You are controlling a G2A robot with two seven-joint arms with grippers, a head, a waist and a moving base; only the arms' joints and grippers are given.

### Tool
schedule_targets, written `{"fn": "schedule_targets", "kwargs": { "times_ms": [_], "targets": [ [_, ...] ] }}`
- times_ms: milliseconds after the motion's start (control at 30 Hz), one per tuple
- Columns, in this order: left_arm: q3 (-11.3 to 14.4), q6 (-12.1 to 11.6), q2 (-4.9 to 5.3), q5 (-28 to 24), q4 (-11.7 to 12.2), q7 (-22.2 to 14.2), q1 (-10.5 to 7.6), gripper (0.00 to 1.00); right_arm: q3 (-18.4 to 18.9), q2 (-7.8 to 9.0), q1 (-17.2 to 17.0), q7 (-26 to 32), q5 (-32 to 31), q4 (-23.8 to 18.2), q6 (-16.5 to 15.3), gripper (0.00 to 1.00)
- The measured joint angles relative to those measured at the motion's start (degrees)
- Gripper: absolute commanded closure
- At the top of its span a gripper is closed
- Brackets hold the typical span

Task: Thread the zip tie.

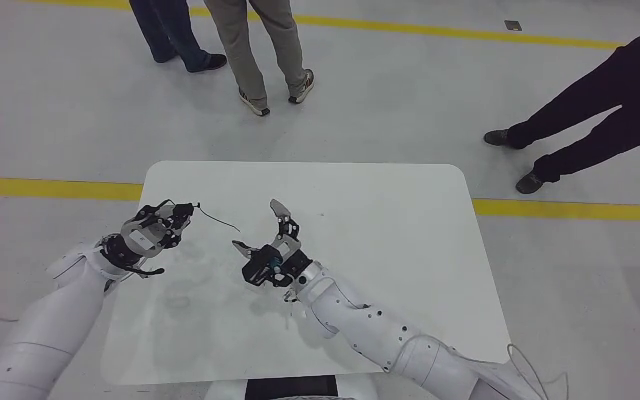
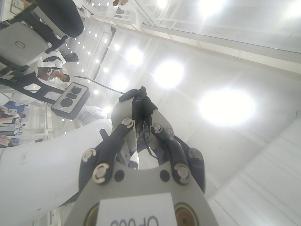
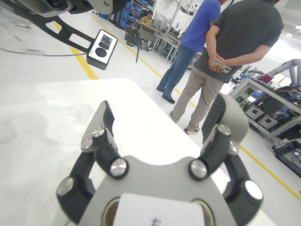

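Pinching one end of the zip tie, the left pincer is pressed together and raised off the table over its left part. The left wrist is tilted so the fingers aim up and toward the other arm. The tie's free length sticks out toward the right pincer. The right pincer is spread wide and holds nothing. It sits near the tie's tip, its forearm angled in from the near edge.
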Motion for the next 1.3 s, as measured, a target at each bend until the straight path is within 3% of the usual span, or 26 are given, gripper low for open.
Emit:
{"fn": "schedule_targets", "kwargs": {
  "times_ms": [100, 200, 367, 600, 833, 967, 1200, 1300],
  "targets": [
    [0.00, 0.00, 0.00, 0.00, 0.00, 0.00, 0.00, 1.00, 0.65, 0.00, -0.50, -0.41, 1.07, -0.53, -0.59, 0.00],
    [0.00, 0.00, 0.00, 0.00, 0.00, 0.00, 0.00, 1.00, 3.92, 0.33, -2.56, -3.72, 7.86, -1.81, -4.04, 0.00],
    [0.00, 0.00, 0.00, 0.00, 0.00, 0.00, 0.00, 1.00, 9.77, 1.45, -5.65, -9.06, 18.52, -2.31, -14.06, 0.00],
    [0.00, 0.00, 0.00, 0.00, 0.00, 0.00, 0.00, 1.00, 14.09, 1.89, -8.55, -11.90, 32.23, -3.29, -27.75, 0.00],
    [0.00, 0.00, 0.00, 0.00, 0.00, 0.00, 0.00, 1.00, 14.08, 1.85, -8.61, -11.94, 31.14, -3.38, -26.58, 0.00],
    [0.00, 0.00, 0.00, 0.00, 0.00, 0.00, 0.00, 1.00, 16.10, 1.67, -9.99, -13.53, 37.02, -3.44, -29.87, 0.00],
    [0.00, 0.00, 0.00, 0.00, 0.00, 0.00, 0.00, 1.00, 19.87, 1.55, -12.19, -15.38, 47.44, -3.38, -38.43, 0.00],
    [0.00, 0.00, 0.00, 0.00, 0.00, 0.00, 0.00, 1.00, 20.15, 1.52, -12.21, -15.12, 48.26, -3.43, -39.07, 0.00]
  ]
}}
